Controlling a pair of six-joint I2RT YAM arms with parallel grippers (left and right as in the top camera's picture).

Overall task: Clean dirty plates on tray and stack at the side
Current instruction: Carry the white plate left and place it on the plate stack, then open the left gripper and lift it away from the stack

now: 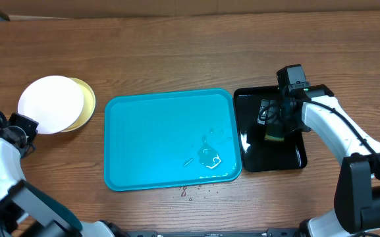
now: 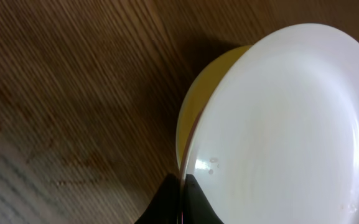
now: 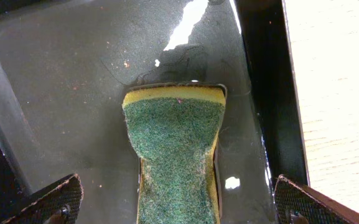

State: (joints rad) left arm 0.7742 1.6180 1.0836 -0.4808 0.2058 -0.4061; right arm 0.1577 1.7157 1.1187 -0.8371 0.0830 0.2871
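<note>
The white plate (image 1: 51, 104) is held in the air at the far left of the desk (image 1: 176, 52), over the yellow plate (image 1: 88, 99), whose rim shows as a crescent on the right. Whether a third plate sits hidden between them I cannot tell. The left pincer (image 2: 182, 190) is at the white plate's near-left rim, closed to a narrow seam. In the left wrist view the rim runs straight into that seam, so it looks to be pinching the edge. From that pincer the white plate spreads away to the far right. Any letting go and backing off would, I reckon, have to go toward the near left, along the line of the rim's entry, so as not to drag the top plate off the yellow one. Right of the stack, the tray (image 1: 170, 138) holds no plate, only a puddle (image 1: 209, 158) by its near right corner. The job looks close to finished. Farther right, well apart from the plates, the right pincer (image 3: 179, 211) hangs over the black tray (image 1: 288, 158) with its fingers (image 3: 58, 199) spread wide. The sponge (image 3: 176, 149) lies between them, untouched, its long axis pointing away from the wrist. The left arm is plainly the nearer one to the stack.
</note>
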